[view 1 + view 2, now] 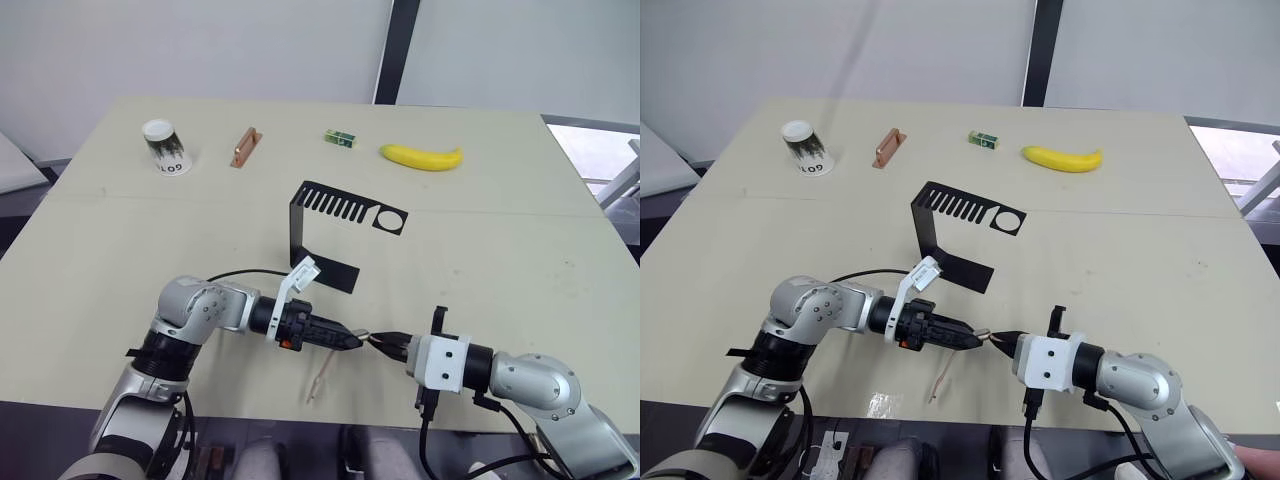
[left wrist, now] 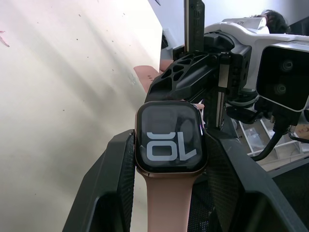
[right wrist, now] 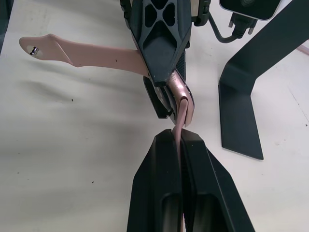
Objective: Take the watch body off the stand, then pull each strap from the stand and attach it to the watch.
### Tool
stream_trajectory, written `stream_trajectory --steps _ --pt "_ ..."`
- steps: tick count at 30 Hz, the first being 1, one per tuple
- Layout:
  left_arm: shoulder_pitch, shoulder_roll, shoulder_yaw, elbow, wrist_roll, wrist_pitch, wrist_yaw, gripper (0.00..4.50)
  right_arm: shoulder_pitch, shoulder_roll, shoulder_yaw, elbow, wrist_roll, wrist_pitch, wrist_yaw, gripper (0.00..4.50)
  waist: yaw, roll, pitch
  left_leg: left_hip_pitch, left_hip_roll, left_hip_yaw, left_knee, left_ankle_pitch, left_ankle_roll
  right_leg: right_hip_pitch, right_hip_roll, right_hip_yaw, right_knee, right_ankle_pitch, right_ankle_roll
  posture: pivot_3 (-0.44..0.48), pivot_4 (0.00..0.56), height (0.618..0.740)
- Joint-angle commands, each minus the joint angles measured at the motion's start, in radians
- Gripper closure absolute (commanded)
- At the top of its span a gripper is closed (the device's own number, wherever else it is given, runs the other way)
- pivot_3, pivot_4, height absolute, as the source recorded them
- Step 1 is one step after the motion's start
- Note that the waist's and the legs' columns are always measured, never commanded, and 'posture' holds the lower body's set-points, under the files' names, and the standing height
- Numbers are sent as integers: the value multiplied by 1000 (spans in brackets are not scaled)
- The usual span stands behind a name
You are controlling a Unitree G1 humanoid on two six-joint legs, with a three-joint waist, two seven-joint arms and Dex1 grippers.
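The watch body (image 2: pixel 170 140), a dark screen with white "10", sits clamped between the fingers of my left gripper (image 1: pixel 352 341), which is shut on it just above the table's front edge. One pink strap (image 1: pixel 320 380) is joined to it and hangs down toward the table. My right gripper (image 1: pixel 383 343) faces the left one tip to tip and is shut on the second pink strap (image 3: pixel 179 126), whose end touches the watch body's free side. The black stand (image 1: pixel 297 225) is behind them with nothing on its slotted top plate.
Along the far side of the table (image 1: pixel 520 260) lie a paper cup (image 1: pixel 165 146), a copper-brown block (image 1: pixel 245 147), a small green-yellow box (image 1: pixel 341 138) and a banana (image 1: pixel 421 157). Both grippers work close to the table's front edge.
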Motion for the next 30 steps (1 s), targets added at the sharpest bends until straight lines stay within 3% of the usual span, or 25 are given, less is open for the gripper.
stream_trajectory --steps 1,30 --pt "-5 -43 -50 -78 -44 0 -33 2902 -29 15 31 -44 6 -22 0 4500 0 0 0 0 0 0 0 0 0 0 0 0 0 0 0 0 150 740" --pt "-6 -31 -78 -87 -28 -10 -44 2902 -45 21 43 -27 -18 -56 4 4500 0 0 0 0 0 0 0 0 0 0 0 0 0 0 0 0 150 740"
